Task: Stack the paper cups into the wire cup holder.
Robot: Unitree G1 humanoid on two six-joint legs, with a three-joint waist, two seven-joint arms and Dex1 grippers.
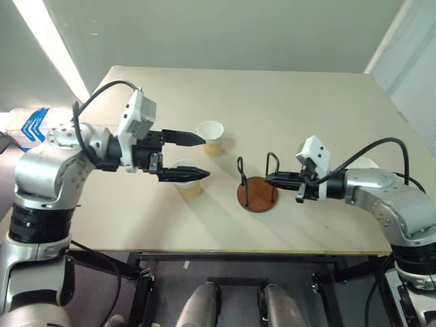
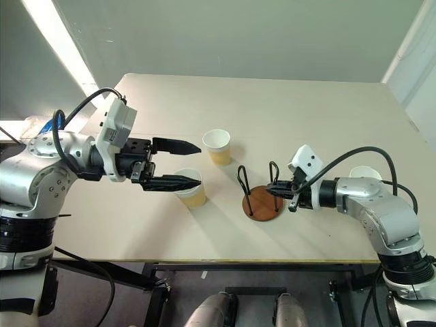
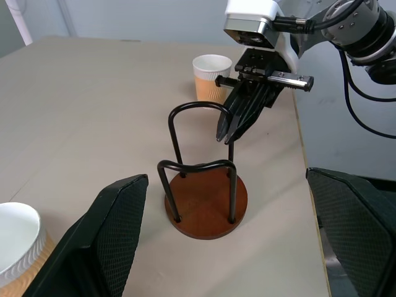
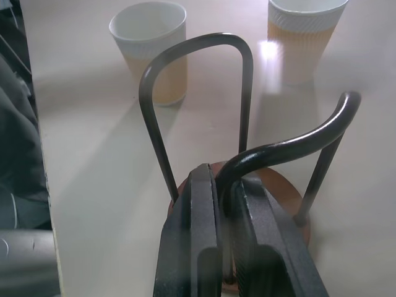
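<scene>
Right gripper (image 1: pixel 272 179) jaws pinched on near wire loop of the wire cup holder (image 1: pixel 257 194), mid-table. Left gripper (image 1: pixel 194 155) jaws spread wide, empty, above one paper cup (image 1: pixel 189 178); another (image 1: pixel 211 137) beside. Risk: tugging the loop tips the empty holder.

Beige table (image 1: pixel 306 102), apparently grey wall (image 1: pixel 238 27)

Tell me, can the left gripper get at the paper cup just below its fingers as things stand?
Probably yes. The left gripper is open, holds nothing, and hangs over the nearest paper cup, with nothing between them. The right gripper is shut on the wire cup holder, well aside.
</scene>
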